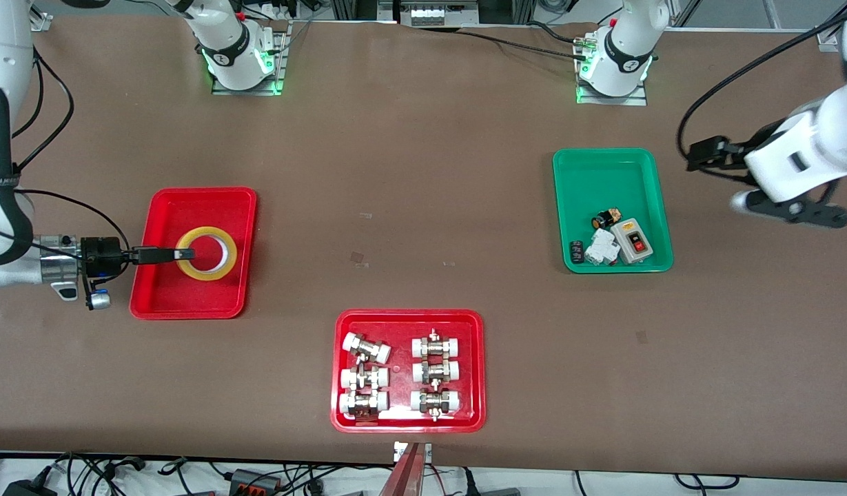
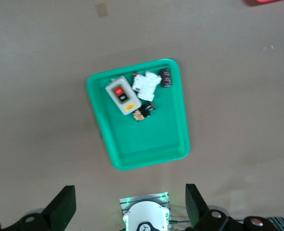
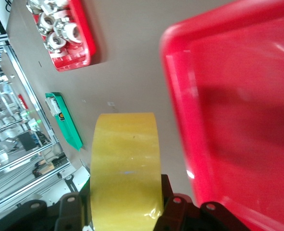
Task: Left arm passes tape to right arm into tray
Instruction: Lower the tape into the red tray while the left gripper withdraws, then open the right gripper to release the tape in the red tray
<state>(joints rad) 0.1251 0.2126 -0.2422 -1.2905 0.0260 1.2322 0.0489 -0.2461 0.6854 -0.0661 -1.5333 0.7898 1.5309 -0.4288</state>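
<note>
Tape [image 1: 206, 253], a yellow translucent roll with a pale core, is hanging over the plain red tray [image 1: 162, 303] toward the right arm's end of the table, pinched in the right gripper [image 1: 185, 254]. In the right wrist view the roll's broad band [image 3: 126, 163] is sitting between the black fingers [image 3: 173, 207], which are clamping across its width, one on each flat side face. Whether the roll is already touching the tray floor, I cannot tell; the wrist view suggests it is held above the tray's edge [image 3: 180, 96].

The left gripper [image 1: 788, 207] is waiting high near the left arm's end of the table, with the green tray [image 2: 146, 144] of switches and small electrical parts in its wrist view. Its fingers [image 2: 60, 207] are standing wide apart, holding nothing.

Handling judgement: the roll looks light and stiff, the wound film smooth and likely slippery on the outer face. The grip across the width seems the sound hold, as the rigid core resists crushing. On release, a roll dropped on edge could run off; lowering it flat should be safer.

A second red tray [image 1: 340, 413] of white-capped metal fittings is lying nearer the front camera, well apart.
</note>
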